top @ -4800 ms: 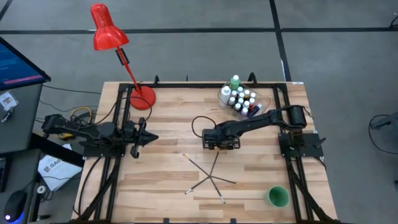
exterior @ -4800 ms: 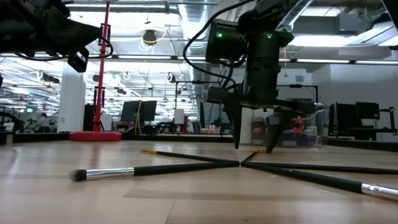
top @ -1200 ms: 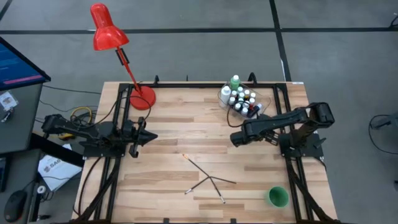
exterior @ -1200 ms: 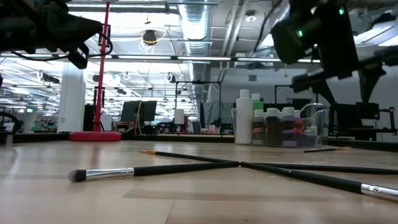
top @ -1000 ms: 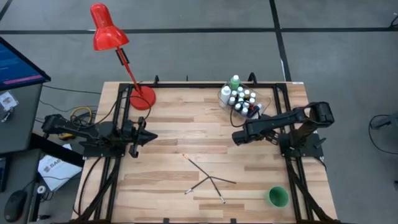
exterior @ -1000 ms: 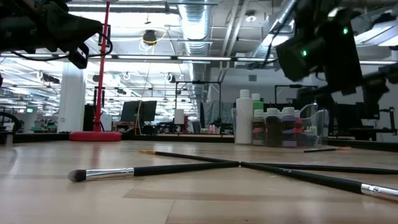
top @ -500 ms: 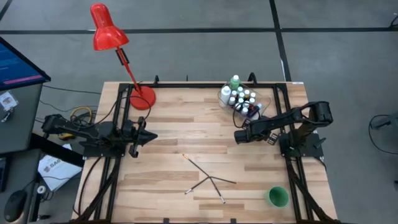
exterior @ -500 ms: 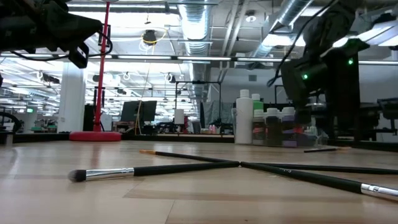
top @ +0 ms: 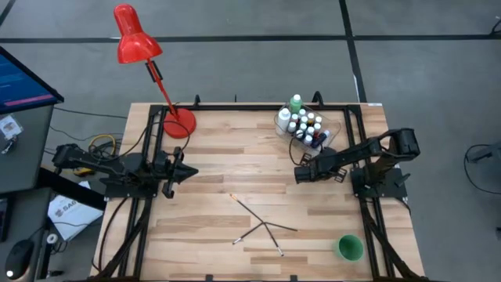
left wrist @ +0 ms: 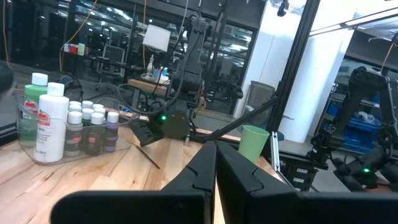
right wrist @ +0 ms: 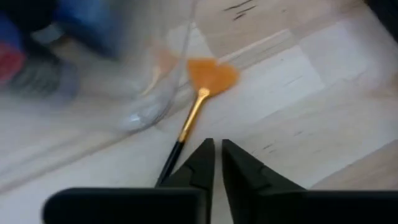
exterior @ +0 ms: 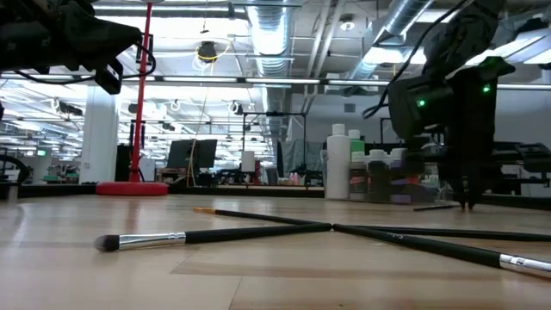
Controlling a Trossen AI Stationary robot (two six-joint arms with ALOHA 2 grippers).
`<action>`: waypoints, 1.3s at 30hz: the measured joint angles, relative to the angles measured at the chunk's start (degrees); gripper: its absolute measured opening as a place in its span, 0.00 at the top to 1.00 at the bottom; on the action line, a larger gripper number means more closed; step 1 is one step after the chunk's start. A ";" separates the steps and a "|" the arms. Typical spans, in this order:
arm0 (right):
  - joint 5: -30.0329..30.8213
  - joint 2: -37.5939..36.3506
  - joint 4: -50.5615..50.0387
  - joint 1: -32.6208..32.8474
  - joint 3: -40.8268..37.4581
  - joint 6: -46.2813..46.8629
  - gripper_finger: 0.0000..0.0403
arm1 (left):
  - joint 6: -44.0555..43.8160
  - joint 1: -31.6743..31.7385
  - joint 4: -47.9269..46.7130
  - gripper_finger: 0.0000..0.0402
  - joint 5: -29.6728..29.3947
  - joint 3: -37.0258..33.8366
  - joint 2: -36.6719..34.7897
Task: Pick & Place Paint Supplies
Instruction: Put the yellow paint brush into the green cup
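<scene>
The right claw point(top: 300, 174) sits low over the tabletop point(top: 219, 157), just beside the clear tub point(top: 333, 135) of small paint bottles point(top: 304, 125). In the right wrist view its fingers point(right wrist: 198, 163) stand nearly together, and an orange-tipped paintbrush point(right wrist: 198, 98) runs from the tub's wall down under them. Whether the handle is actually pinched I cannot tell; the narrow gap between the tips looks empty, and the handle passes to one side.

The risk, as I judge it, is a missed grip: the thin handle may slip aside and stay on the wood when the arm lifts. The bristles touch or nearly touch the tub, so a dragged brush could nudge it and topple bottles.

Four more brushes point(top: 264, 225) lie with their ends meeting near the front, well apart from the green cup point(top: 349, 247). The left claw point(top: 178, 174) waits closed at the left edge.
</scene>
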 joint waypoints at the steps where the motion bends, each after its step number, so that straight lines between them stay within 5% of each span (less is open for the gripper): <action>1: 0.00 0.00 0.45 0.74 0.03 -0.01 0.96 | 0.00 0.01 0.02 1.00 0.00 0.00 0.00; 8: -3.01 0.02 4.90 7.70 5.42 -1.09 0.98 | 0.00 0.02 0.31 1.00 0.00 0.00 0.00; 13: 0.40 0.04 1.06 11.33 9.87 -0.28 1.00 | 0.00 0.01 0.36 1.00 0.00 0.00 0.00; 23: 7.05 3.31 -4.57 8.55 12.01 -6.32 1.00 | 0.00 0.00 0.79 1.00 0.00 0.00 0.00; 39: 2.99 14.87 -1.19 11.75 18.33 -6.46 1.00 | 0.00 0.00 1.20 1.00 0.00 0.00 0.83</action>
